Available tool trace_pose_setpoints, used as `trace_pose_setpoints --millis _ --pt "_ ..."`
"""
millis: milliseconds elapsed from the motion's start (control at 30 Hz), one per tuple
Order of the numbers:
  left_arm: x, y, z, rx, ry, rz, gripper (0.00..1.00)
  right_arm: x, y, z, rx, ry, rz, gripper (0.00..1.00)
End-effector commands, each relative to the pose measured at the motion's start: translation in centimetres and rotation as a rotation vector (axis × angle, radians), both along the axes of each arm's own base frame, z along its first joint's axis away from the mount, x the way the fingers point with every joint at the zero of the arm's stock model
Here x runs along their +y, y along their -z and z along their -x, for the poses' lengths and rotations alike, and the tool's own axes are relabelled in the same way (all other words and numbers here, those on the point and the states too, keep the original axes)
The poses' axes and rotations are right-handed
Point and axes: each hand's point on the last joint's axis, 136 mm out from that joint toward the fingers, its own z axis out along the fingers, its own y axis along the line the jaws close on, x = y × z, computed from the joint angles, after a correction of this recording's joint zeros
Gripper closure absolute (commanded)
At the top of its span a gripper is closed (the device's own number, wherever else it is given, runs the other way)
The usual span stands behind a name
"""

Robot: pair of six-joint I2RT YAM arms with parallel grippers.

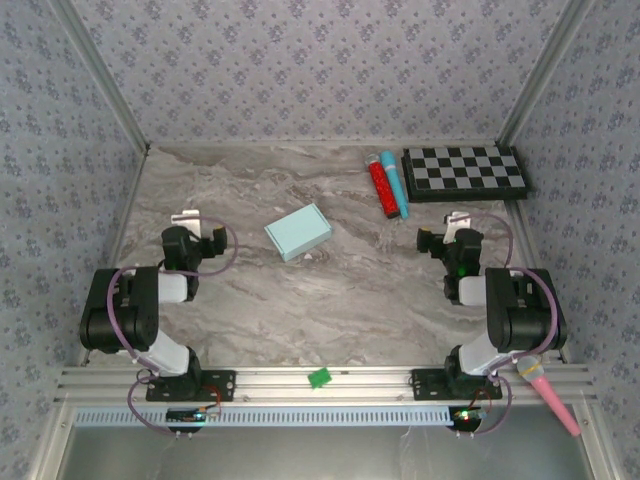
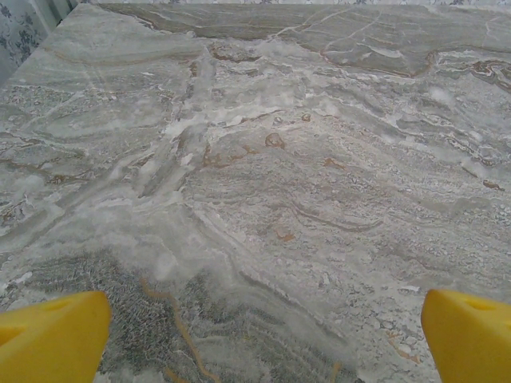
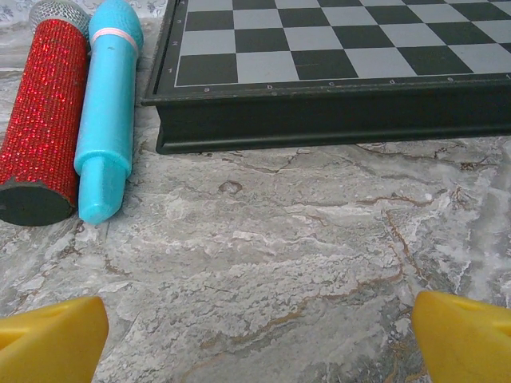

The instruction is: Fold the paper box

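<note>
The paper box [image 1: 298, 232] lay mid-frame, apparently closed up, between my left claw [image 2: 263, 339] and right claw [image 3: 259, 339], both spread wide, empty. Light, thin, crushable card, I judged; best pinched gently across its short sides.

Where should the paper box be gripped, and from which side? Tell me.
Take the paper box across its shorter width, pinching the two long side walls and coming straight down from above. It lies flat and closed on the table, turned diagonally, so the hand should probably rotate to match. The left hand, open, is nearer.
</note>
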Motion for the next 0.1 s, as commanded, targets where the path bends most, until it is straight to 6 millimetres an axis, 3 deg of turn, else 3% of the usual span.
trace_pose_setpoints --millis 0,67 --pt "0.14 -0.90 -0.55 -0.025 -0.009 0.009 0.00 -0.24 -0.80 -0.75 -0.020 0.014 0.019 0.00" --pt "0.12 -0.87 -0.53 -0.024 -0.009 0.009 0.00 -0.26 -0.80 -0.75 -0.021 0.014 0.019 0.00"
